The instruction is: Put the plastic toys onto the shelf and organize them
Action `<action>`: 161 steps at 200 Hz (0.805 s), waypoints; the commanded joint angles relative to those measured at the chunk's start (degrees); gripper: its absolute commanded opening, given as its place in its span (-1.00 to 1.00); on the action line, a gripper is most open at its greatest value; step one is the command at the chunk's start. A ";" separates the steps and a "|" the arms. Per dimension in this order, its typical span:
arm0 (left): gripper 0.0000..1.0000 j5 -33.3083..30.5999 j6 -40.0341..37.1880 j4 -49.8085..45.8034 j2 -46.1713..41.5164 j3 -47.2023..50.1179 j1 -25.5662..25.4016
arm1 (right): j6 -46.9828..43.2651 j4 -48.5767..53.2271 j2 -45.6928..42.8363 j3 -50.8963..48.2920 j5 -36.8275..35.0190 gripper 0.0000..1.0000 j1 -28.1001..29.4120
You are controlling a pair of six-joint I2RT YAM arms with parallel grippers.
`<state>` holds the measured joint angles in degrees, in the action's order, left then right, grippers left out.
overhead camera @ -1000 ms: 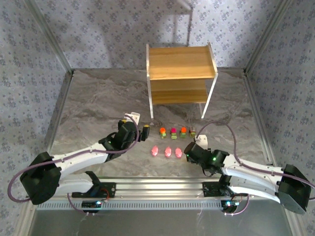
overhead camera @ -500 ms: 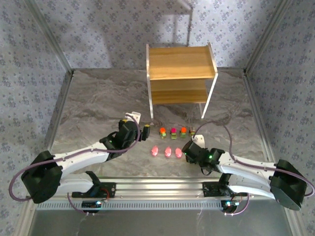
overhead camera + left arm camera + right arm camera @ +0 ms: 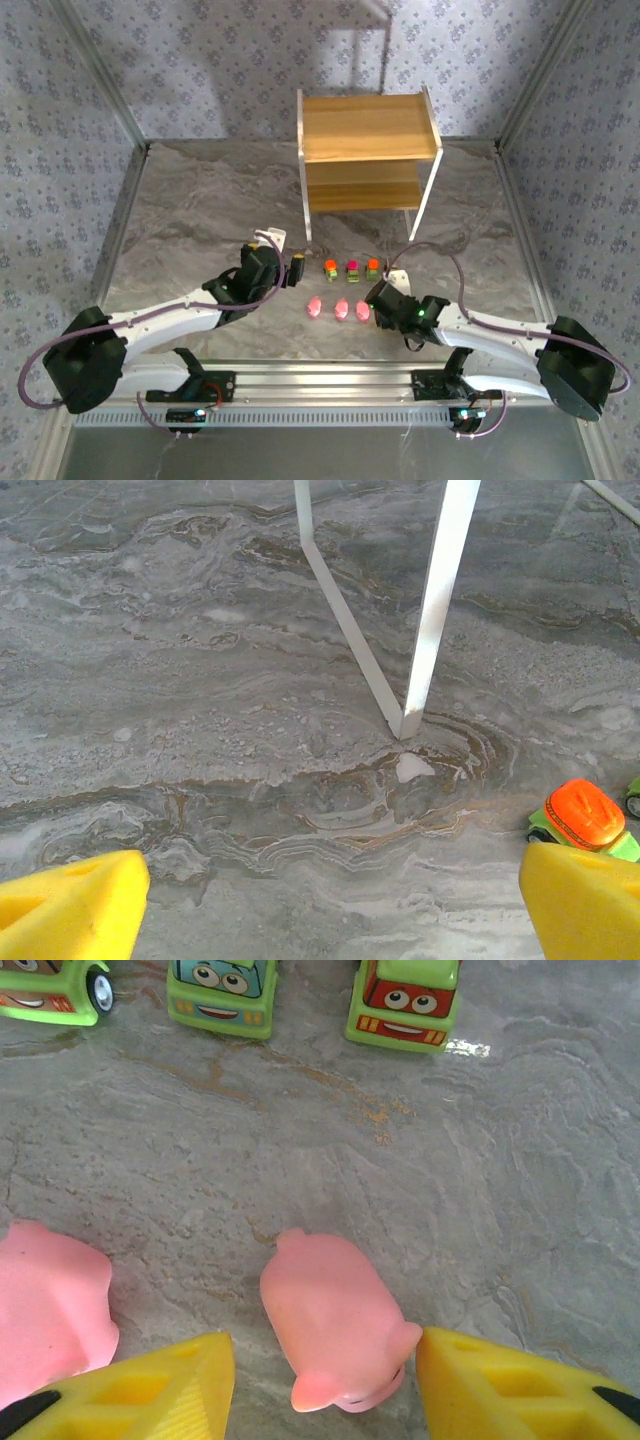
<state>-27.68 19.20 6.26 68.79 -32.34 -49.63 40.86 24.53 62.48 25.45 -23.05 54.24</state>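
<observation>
Since every toy lies on the grey marbled surface [image 3: 200, 200] and none on the two-tier wooden shelf [image 3: 368, 128] at 12 o'clock from them, the sorting looks barely begun. In the overhead view, little cars [image 3: 352, 267] sit in a row near the shelf's legs, with pink toys [image 3: 340, 309] in a row at 6 o'clock from them, spaced so each can be picked singly. The left pincer [image 3: 298, 270] rests at 9 o'clock of the car row, the right pincer [image 3: 377, 300] at 3 o'clock of the pink row. From the left wrist, the yellow pads [image 3: 70, 910] stand wide apart with only surface between them. The orange-topped car [image 3: 583, 815] is just at 12 o'clock of the right-hand pad and a white shelf leg [image 3: 437, 600] lies farther off, so this arm seems poised for that car. From the right wrist, the yellow fingers [image 3: 150, 1390] straddle one pink pig-like toy [image 3: 335, 1315], apart and not clamped: one is at its ear, the other shows a gap. A second pink toy [image 3: 50, 1300] lies at 9 o'clock, and green-based cars [image 3: 222, 995] at 12 o'clock. The straddle presumably lets a squeeze trap this toy alone.
</observation>
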 commanded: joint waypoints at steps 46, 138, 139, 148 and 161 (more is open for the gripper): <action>0.91 -0.06 0.93 -0.73 0.55 -1.93 0.24 | -0.54 0.53 2.36 1.88 0.77 0.01 -0.25; 0.91 0.17 1.28 -1.25 1.23 -2.25 0.60 | -0.46 0.30 2.22 1.55 1.69 -0.03 0.00; 0.91 0.17 1.28 -1.25 1.20 -2.27 0.59 | -0.44 0.32 2.21 1.54 1.65 -0.03 0.00; 0.91 0.27 1.36 -1.25 1.39 -2.38 0.71 | -0.39 0.25 2.30 1.53 1.46 -0.03 -0.06; 0.91 0.36 1.45 -1.27 1.51 -2.45 0.72 | -0.34 0.22 2.46 1.57 1.34 -0.03 -0.20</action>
<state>-27.66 19.64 5.69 69.69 -32.97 -49.50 40.86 24.53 64.82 25.89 -21.58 54.24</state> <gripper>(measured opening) 0.953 0.484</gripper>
